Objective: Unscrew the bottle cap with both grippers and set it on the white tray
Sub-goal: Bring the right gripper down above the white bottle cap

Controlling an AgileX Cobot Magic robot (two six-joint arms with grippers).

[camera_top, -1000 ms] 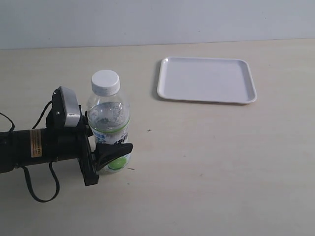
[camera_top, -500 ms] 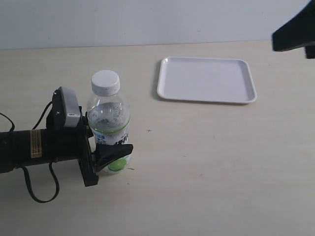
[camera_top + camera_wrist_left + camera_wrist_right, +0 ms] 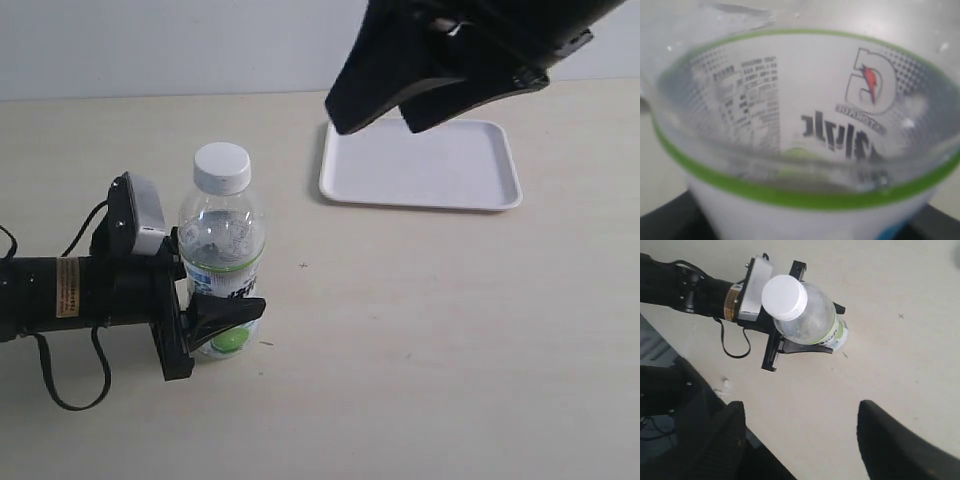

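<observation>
The clear bottle (image 3: pixel 222 250) stands upright on the table at the left, its white cap (image 3: pixel 222 167) screwed on. My left gripper (image 3: pixel 232 298) reaches in from the left and is shut on the bottle's labelled lower part; one black finger (image 3: pixel 225 313) crosses its front. The left wrist view is filled by the bottle's label (image 3: pixel 800 125). My right gripper (image 3: pixel 382 118) hangs open high above the tray's far-left part, to the right of the bottle. From above it sees the cap (image 3: pixel 784 296), the bottle (image 3: pixel 812 327) and the left gripper (image 3: pixel 777 342), with its own fingers (image 3: pixel 732 422) spread wide.
The white tray (image 3: pixel 450 175) lies at the back right with nothing visible on it, its far edge partly covered by the right arm. A black cable (image 3: pixel 60 385) loops beside the left arm. The right wrist view shows the table's edge (image 3: pixel 740 435).
The right arm has swung in from the upper right and now looms over the tray's far-left part. The left gripper and bottle have shifted only slightly.
</observation>
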